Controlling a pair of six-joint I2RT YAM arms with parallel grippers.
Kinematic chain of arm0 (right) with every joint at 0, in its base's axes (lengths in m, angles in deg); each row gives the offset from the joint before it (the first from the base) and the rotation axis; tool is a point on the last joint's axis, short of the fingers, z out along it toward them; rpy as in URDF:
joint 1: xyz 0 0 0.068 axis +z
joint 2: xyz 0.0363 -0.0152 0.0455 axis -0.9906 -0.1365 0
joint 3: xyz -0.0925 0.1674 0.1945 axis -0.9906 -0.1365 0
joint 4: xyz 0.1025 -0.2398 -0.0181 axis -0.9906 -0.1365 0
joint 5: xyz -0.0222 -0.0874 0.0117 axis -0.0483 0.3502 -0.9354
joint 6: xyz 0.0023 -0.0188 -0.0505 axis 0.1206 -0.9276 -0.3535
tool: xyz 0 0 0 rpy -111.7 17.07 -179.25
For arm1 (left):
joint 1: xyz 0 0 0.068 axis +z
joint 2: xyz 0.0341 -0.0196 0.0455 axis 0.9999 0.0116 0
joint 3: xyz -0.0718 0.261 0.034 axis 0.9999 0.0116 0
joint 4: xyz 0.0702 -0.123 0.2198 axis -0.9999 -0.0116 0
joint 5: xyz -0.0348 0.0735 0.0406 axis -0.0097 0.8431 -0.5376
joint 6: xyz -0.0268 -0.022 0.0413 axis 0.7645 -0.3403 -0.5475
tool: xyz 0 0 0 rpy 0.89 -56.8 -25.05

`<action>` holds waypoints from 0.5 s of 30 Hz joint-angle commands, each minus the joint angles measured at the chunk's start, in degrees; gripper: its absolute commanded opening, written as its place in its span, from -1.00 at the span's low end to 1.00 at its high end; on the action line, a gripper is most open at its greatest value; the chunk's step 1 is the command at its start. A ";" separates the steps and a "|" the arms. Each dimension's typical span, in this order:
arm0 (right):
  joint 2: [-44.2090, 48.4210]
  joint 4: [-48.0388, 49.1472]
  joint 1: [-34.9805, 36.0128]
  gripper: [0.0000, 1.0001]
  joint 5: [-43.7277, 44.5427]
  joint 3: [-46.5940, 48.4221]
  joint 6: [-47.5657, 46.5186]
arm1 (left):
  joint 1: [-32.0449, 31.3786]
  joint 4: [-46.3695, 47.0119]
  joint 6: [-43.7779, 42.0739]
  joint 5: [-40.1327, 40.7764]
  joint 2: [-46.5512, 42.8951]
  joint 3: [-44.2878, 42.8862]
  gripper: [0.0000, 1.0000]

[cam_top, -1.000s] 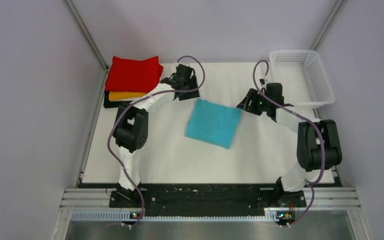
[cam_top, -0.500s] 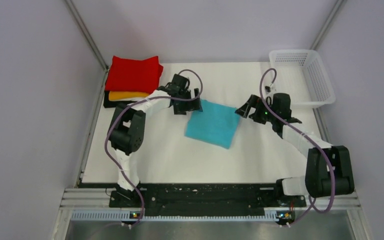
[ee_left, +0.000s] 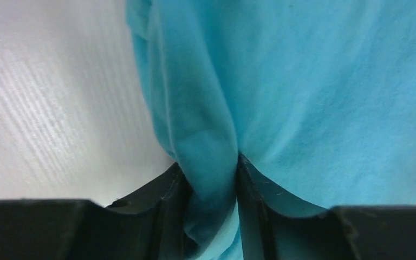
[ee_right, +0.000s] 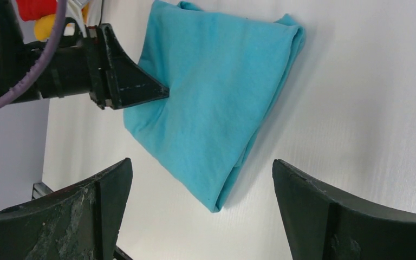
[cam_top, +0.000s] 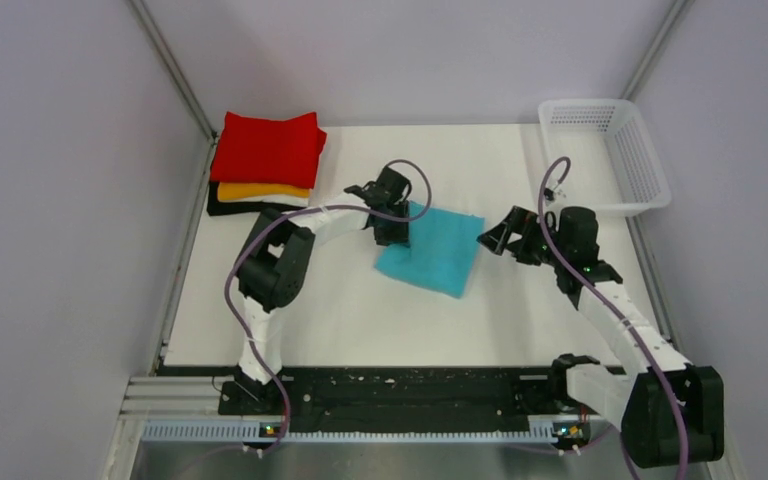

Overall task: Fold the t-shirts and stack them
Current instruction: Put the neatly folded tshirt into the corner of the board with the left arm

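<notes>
The folded turquoise t-shirt lies near the table's middle, also in the right wrist view and the left wrist view. My left gripper is shut on the shirt's left edge, with a bunched fold pinched between its fingers. My right gripper is open and empty just right of the shirt, its jaws wide apart. A stack of folded shirts sits at the back left: red on top, orange below, black at the bottom.
A white mesh basket stands at the back right corner. The white table surface extends in front of the shirt. Grey walls and metal frame rails enclose the table.
My left gripper moved right and forward from near the stack onto the turquoise shirt's left edge and shut on it. My right gripper moved a little forward and right. The shirt shifted slightly.
</notes>
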State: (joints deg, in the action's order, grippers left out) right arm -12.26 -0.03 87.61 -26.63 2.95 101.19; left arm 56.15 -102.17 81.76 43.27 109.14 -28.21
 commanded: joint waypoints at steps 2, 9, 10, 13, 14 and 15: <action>4.24 -2.38 -0.56 0.98 1.55 0.10 -0.82 | -5.54 -9.41 3.20 16.34 8.23 -6.66 -0.75; 7.19 -5.01 -0.55 0.97 4.33 -0.43 -2.67 | -5.81 -24.10 2.91 43.43 12.41 -21.59 -1.00; 7.54 -5.12 -0.59 0.97 4.80 -0.45 -2.81 | -5.30 -23.98 1.57 45.39 12.02 -22.58 -1.00; 8.39 -5.35 -0.60 0.97 5.59 -0.44 -3.28 | -2.94 -19.36 -4.44 46.86 9.71 -23.62 -1.00; 8.55 -5.47 -0.56 0.97 5.71 -0.45 -3.38 | -2.08 -17.04 -8.03 47.31 8.85 -23.54 -1.00; 8.82 -5.56 -0.60 0.97 5.86 -0.44 -3.62 | -1.52 -14.23 -11.02 48.66 8.02 -23.21 -1.00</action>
State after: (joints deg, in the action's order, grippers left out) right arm -5.33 -5.60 87.61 -22.54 2.20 99.44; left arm 50.62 -120.53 81.17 80.69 120.61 -49.23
